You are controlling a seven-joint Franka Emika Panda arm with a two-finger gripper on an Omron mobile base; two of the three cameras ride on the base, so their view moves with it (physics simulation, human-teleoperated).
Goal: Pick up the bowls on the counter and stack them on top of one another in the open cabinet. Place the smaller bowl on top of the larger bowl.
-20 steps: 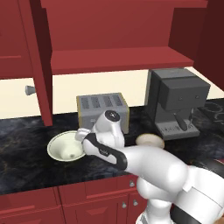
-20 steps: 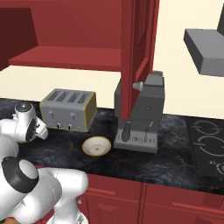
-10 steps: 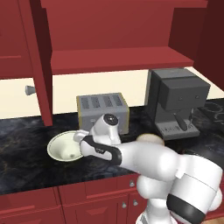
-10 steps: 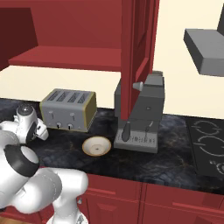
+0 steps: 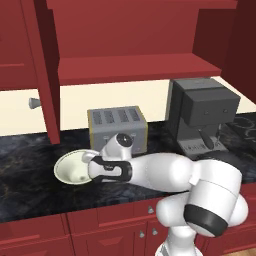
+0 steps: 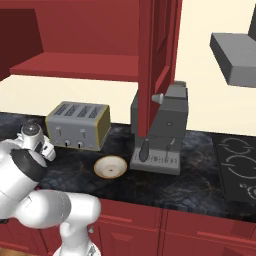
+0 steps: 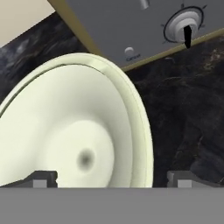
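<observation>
Cream larger bowl (image 5: pixel 70 167), tan-rimmed smaller bowl (image 6: pixel 110 167), black gold-veined counter (image 6: pixel 200 182), dark red cabinet (image 5: pixel 130 67).

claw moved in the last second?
Yes. In the left base view the claw has turned and dipped a little, still in front of the toaster, and now sits at the larger bowl rim, open.
</observation>
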